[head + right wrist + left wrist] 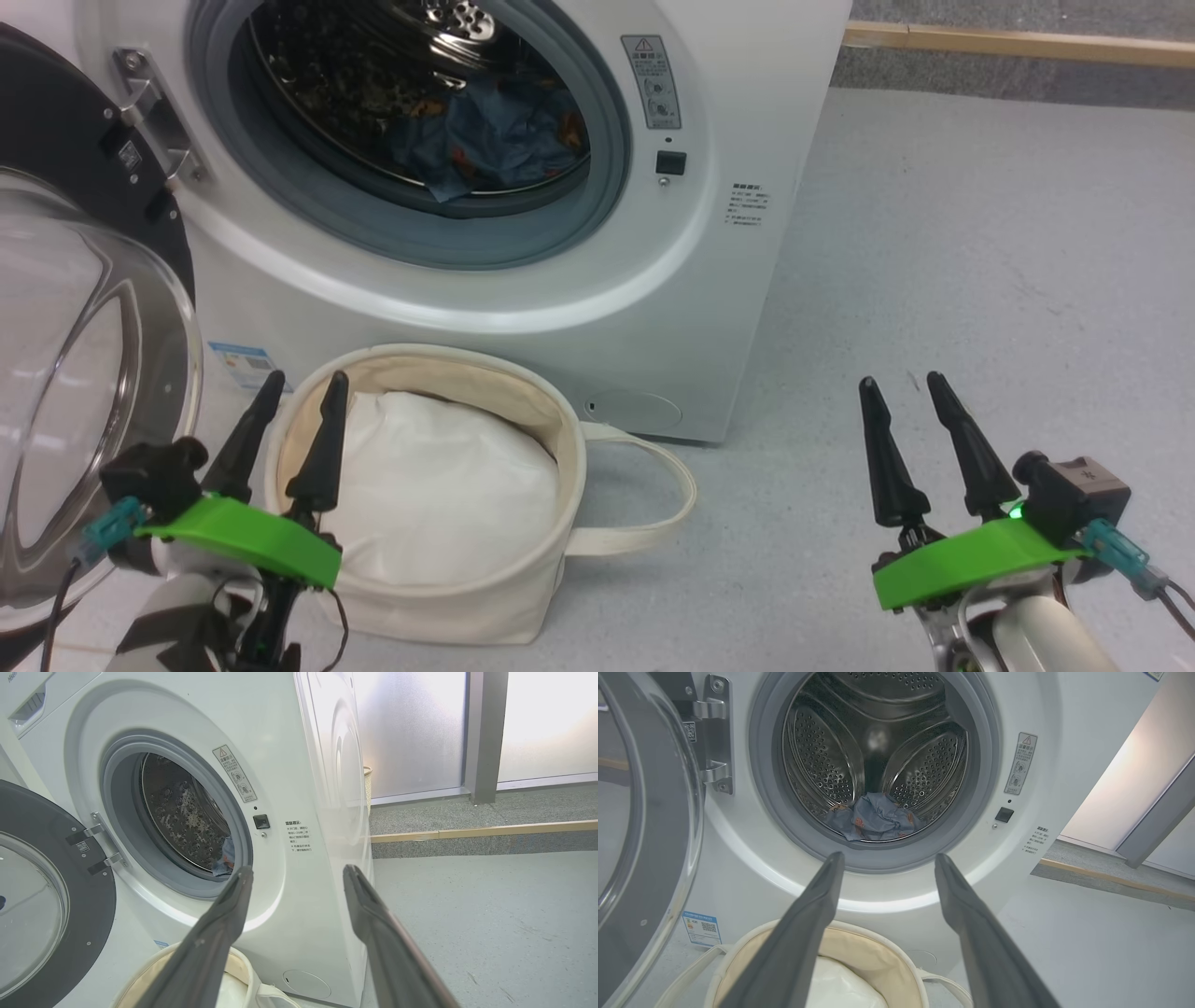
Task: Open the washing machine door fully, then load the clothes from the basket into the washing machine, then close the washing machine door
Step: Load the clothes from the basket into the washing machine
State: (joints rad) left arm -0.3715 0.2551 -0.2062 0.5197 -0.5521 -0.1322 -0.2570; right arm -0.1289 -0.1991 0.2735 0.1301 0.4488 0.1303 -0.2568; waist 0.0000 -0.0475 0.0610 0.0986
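Note:
The white washing machine [747,140] stands with its door [84,373] swung wide open to the left. The blue clothes [504,135] with orange prints lie inside the steel drum [878,821]. In front of the washer sits the cream basket [523,597], holding a plain white padded cloth [439,485]. My left gripper [303,383] is open, hovering over the basket's left rim, nothing between its fingers. My right gripper [901,383] is open and empty over the floor to the right. The left wrist view looks over the basket [878,952] into the drum.
The open door's [51,896] glass bowl bulges out close to my left arm. Grey floor [980,280] spreads to the right of the washer. A wooden strip [1018,42] runs along the far edge, with a frosted glass wall [411,728] behind.

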